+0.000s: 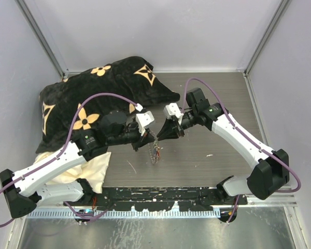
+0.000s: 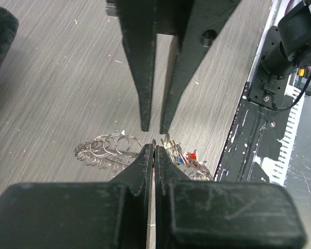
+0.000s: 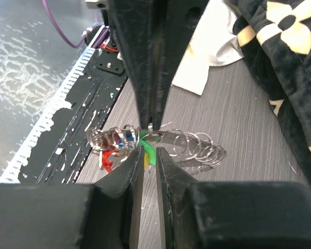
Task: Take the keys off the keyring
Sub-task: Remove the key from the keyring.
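Observation:
The keyring (image 3: 199, 148), a silvery wire coil, hangs high over the grey table between my two grippers; it also shows as the coil (image 2: 106, 150) and as a small tangle (image 1: 155, 151). Keys with red (image 3: 108, 161) and blue (image 3: 127, 137) heads bunch at one end of it, also seen as a cluster (image 2: 189, 155). My left gripper (image 2: 154, 145) is shut on the ring's wire at its top. My right gripper (image 3: 148, 153) faces it, jaws slightly open near a green key head (image 3: 151, 150). From above, the left gripper (image 1: 145, 137) and right gripper (image 1: 158, 137) meet tip to tip.
A black pillow with tan flower marks (image 1: 103, 88) lies at the back left, over a cream cloth (image 1: 96, 168) by the left arm. The black mounting rail (image 1: 160, 197) runs along the near edge. Grey walls close in the back and sides.

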You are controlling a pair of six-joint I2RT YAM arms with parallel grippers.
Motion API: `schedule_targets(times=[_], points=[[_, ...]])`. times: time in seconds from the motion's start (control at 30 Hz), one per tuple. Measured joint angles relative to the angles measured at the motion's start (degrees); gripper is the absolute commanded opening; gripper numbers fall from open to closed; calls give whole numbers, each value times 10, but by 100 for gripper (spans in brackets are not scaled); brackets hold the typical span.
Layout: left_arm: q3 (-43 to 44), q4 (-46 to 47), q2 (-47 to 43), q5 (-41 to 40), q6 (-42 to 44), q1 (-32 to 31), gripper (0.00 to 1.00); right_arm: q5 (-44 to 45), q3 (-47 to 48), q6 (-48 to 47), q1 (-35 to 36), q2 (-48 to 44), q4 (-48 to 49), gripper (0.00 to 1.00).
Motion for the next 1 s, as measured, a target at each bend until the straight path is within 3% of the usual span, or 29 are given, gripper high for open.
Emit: schedule_targets(times=[0.27, 0.47, 0.57, 0.8, 1.0], points=[[0, 0, 1, -16, -7, 0, 0, -14, 0, -165, 20, -13, -131, 27], [0, 3, 1, -19, -16, 0, 0, -10, 0, -214, 57, -14, -166, 31], [-1, 6, 1, -18, -16, 0, 0, -9, 2, -206, 42, -14, -168, 39], [-16, 17, 1, -5, -16, 0, 0, -17, 17, -136, -73, -33, -129, 53], [-17, 29, 1, 8, -18, 0, 0, -2, -18, -35, -48, -46, -26, 60]])
